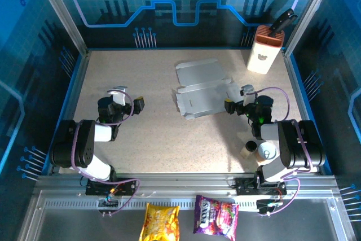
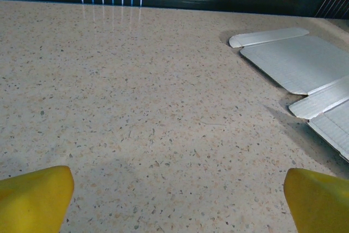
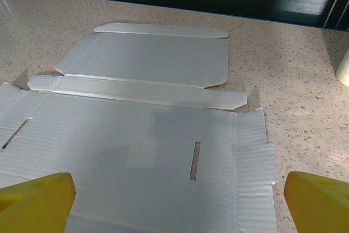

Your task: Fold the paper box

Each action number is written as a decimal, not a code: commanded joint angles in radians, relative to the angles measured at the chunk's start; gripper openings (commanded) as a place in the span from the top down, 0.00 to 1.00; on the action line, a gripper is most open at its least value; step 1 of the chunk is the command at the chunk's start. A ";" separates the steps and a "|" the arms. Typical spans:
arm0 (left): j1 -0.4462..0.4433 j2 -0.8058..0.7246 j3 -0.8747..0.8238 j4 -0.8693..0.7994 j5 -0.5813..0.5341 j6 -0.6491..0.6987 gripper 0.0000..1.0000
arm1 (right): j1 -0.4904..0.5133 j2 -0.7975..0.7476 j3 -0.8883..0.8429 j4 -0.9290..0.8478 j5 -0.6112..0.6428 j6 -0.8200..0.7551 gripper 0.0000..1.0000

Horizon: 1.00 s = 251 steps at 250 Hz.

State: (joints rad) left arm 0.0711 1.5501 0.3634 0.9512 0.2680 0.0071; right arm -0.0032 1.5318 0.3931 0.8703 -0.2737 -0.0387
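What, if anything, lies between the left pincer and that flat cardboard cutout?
Nothing visible. Only bare speckled table lies between the open left pincer and the paper box, which lies flat and unfolded. The right pincer, also open, is at the box's edge.

Pale grey-white paper box (image 1: 200, 91) on beige speckled table (image 1: 146, 134); yellow fingertips (image 3: 35, 200)

Right wrist view: paper box (image 3: 147, 151) near edge cut off below frame, between yellow fingertips (image 3: 35, 200); left flap cropped. Beyond right finger, pale object (image 3: 343, 69) mostly cropped, unidentifiable.
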 commanded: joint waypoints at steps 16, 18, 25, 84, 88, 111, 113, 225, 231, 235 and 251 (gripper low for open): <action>0.002 -0.072 -0.049 0.044 -0.067 -0.009 0.00 | -0.004 -0.046 -0.007 0.003 0.027 -0.004 0.01; 0.002 -0.078 -0.049 0.041 -0.071 -0.011 0.00 | -0.004 -0.047 -0.006 0.001 0.028 -0.002 0.01; 0.003 -0.097 -0.050 0.026 -0.084 -0.016 0.00 | -0.004 -0.058 0.000 -0.017 0.031 -0.001 0.01; -0.030 -0.256 -0.001 -0.219 -0.215 -0.038 0.00 | 0.016 -0.194 0.125 -0.365 0.061 0.006 0.01; -0.034 -0.265 0.010 -0.248 -0.234 -0.047 0.00 | 0.016 -0.200 0.138 -0.398 0.057 0.014 0.01; -0.054 -0.317 0.093 -0.465 -0.318 -0.130 0.00 | 0.026 -0.213 0.234 -0.594 0.057 0.051 0.01; -0.055 -0.320 0.100 -0.481 -0.319 -0.136 0.00 | 0.028 -0.212 0.245 -0.618 0.059 0.056 0.01; -0.125 -0.298 0.324 -0.898 -0.113 -0.392 0.06 | 0.276 0.170 0.776 -1.081 0.067 0.432 0.13; -0.130 -0.296 0.329 -0.909 -0.099 -0.391 0.07 | 0.291 0.198 0.804 -1.093 0.065 0.439 0.13; -0.135 -0.295 0.333 -0.917 -0.091 -0.389 0.07 | 0.309 0.216 0.820 -1.099 0.063 0.443 0.13; -0.151 -0.292 0.341 -0.937 -0.068 -0.388 0.07 | 0.358 0.283 0.880 -1.120 0.066 0.449 0.13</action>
State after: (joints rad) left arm -0.0513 1.2446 0.6655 0.1234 0.1104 -0.3393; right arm 0.2722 1.7191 1.1767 -0.1112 -0.1986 0.3286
